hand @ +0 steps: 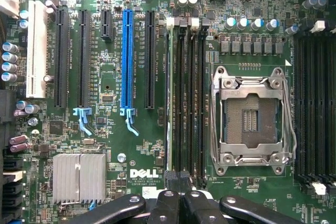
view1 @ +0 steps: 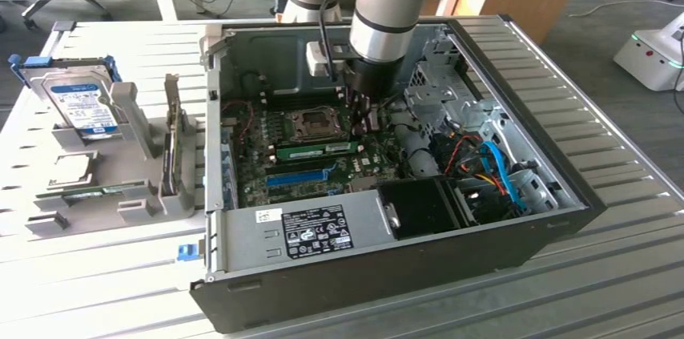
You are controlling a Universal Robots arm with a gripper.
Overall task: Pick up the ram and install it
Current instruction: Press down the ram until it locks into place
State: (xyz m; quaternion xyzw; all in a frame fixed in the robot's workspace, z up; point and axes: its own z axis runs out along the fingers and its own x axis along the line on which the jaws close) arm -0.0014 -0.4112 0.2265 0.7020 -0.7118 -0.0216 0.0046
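Ram (hand: 169, 103) upright below closed fingers (hand: 178, 211)

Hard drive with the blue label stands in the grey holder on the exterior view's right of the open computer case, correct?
No. The exterior view shows the hard drive standing in the grey holder on that view's left of the open computer case.

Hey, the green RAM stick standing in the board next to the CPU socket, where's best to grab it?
Probably from straight above, pinching the ram's two flat faces near mid-length. It stands on edge in the motherboard, so only its long upper edge is free to reach.
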